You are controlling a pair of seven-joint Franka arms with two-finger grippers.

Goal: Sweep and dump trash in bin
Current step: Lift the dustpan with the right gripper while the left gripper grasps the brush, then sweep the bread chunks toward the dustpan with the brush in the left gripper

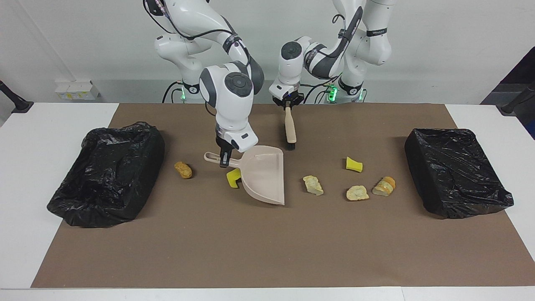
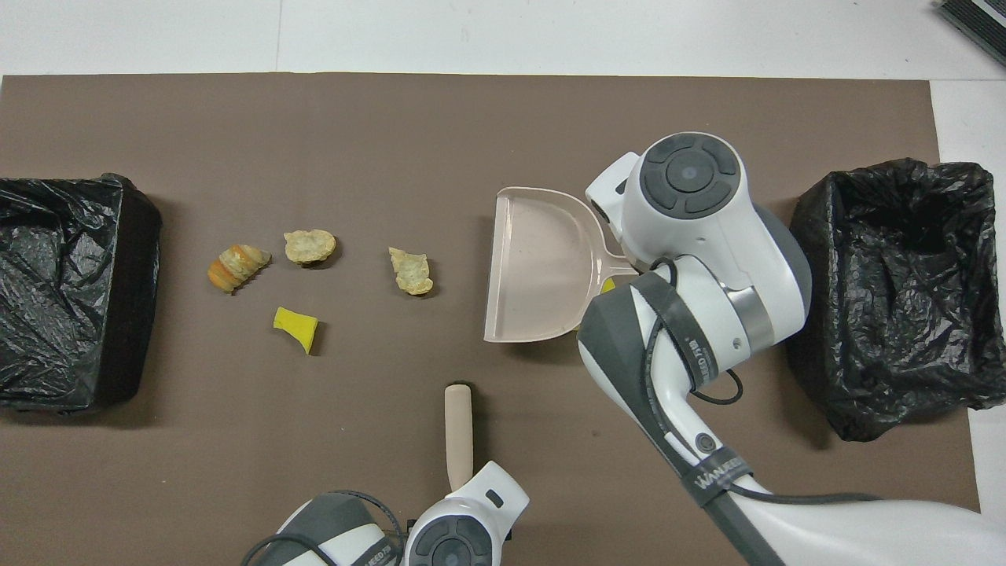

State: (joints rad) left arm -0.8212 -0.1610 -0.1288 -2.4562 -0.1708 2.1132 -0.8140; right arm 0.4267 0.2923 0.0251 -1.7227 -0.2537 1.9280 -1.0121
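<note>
My right gripper (image 1: 223,160) is shut on the handle of the beige dustpan (image 1: 264,174), which it holds tilted just above the mat; in the overhead view the arm hides the grip. A yellow sponge piece (image 1: 233,178) peeks out from under the pan. A golden-brown nugget (image 1: 183,170) lies between the pan and a black-lined bin (image 1: 106,171). My left gripper (image 1: 288,106) is shut on the end of the beige brush (image 1: 290,127). Toward the left arm's end lie bread chunks (image 1: 312,185) (image 1: 357,192) (image 1: 383,186) and another yellow sponge piece (image 1: 354,164).
A second black-lined bin (image 1: 455,171) stands at the left arm's end of the brown mat (image 1: 250,251). In the overhead view the dustpan (image 2: 542,275) sits beside the nearest bread chunk (image 2: 411,270), and the brush points away from the robots.
</note>
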